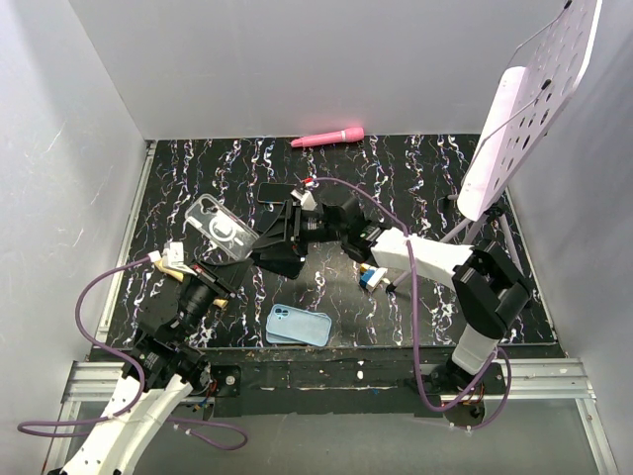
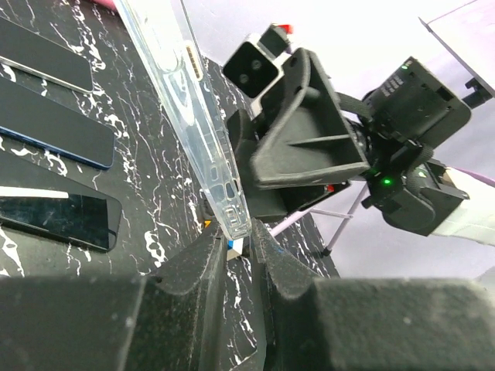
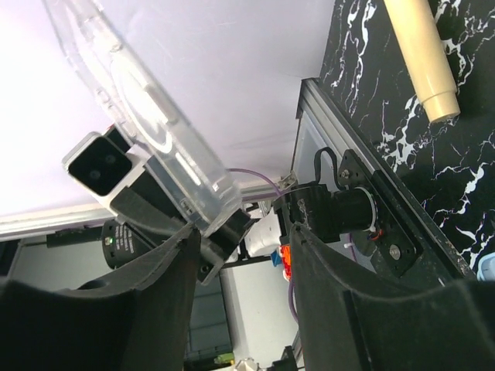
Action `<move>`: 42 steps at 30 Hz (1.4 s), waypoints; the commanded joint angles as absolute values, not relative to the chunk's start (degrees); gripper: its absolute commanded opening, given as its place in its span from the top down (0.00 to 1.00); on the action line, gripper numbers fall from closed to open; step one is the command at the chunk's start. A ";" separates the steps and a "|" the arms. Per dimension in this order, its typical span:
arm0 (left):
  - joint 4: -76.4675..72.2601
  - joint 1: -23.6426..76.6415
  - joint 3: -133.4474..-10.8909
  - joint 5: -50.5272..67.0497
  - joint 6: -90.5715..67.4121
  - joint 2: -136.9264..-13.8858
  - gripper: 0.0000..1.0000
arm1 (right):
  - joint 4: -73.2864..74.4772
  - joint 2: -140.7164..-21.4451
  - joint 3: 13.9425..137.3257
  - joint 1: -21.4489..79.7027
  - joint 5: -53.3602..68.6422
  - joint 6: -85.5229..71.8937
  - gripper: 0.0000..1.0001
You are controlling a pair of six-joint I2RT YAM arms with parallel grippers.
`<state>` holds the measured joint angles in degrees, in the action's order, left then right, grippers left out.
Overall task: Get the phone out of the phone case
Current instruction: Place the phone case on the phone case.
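A clear phone case (image 1: 220,228) with a white ring is held up over the table's left middle. It looks see-through, with no phone showing inside. My left gripper (image 1: 229,263) is shut on its lower end, seen edge-on in the left wrist view (image 2: 203,131) between the fingers (image 2: 193,263). My right gripper (image 1: 263,243) is open right beside the case. In the right wrist view the case's end (image 3: 147,131) sits just above the left fingertip (image 3: 182,247), with the jaws wide apart. Dark phones (image 2: 54,127) lie flat on the table; more than one shows in the top view (image 1: 277,191).
A light blue phone case (image 1: 299,325) lies near the front edge. A pink tube (image 1: 328,137) lies at the back wall. A white pegboard on a stand (image 1: 524,109) fills the right rear. A small blue-white block (image 1: 372,277) sits under the right arm. A cream cylinder (image 3: 421,58) lies on the table.
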<state>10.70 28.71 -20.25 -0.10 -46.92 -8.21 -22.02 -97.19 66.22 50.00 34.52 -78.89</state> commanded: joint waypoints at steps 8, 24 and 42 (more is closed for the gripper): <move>9.75 28.56 -20.13 4.22 -49.57 -7.38 1.00 | -24.26 -99.49 70.57 50.62 31.20 -79.98 0.64; 37.68 28.56 -36.98 -5.34 -43.25 -14.85 0.02 | -14.08 -94.40 62.41 46.94 33.31 -62.25 0.99; 42.63 28.56 -44.21 -18.37 -37.61 -19.16 0.02 | -0.17 -76.64 36.83 47.81 30.15 -45.79 0.99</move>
